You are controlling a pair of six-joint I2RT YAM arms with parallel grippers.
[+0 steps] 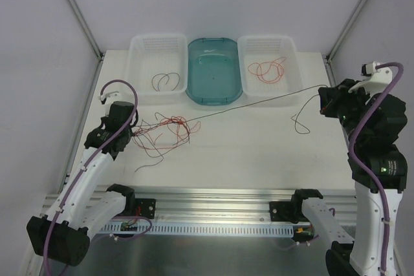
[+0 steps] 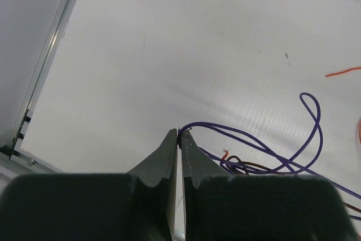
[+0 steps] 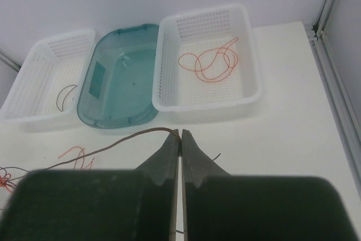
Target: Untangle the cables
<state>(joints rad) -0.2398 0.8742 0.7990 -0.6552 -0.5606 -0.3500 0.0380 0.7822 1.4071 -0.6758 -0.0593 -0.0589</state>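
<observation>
A tangle of thin red-orange and dark cables lies on the table left of centre. My left gripper is at its left edge, shut on a thin purple cable pinched at the fingertips. A brown cable and a red-orange one lie beside it. My right gripper is shut on a dark brown cable stretched taut from the tangle. The wrist view shows the cable pinched at the tips. Its free end hangs in a loop.
Three containers stand along the back. A white basket holds dark brown cables. A teal bin stands in the middle. A white basket holds red-orange cables. A metal rail runs along the near edge.
</observation>
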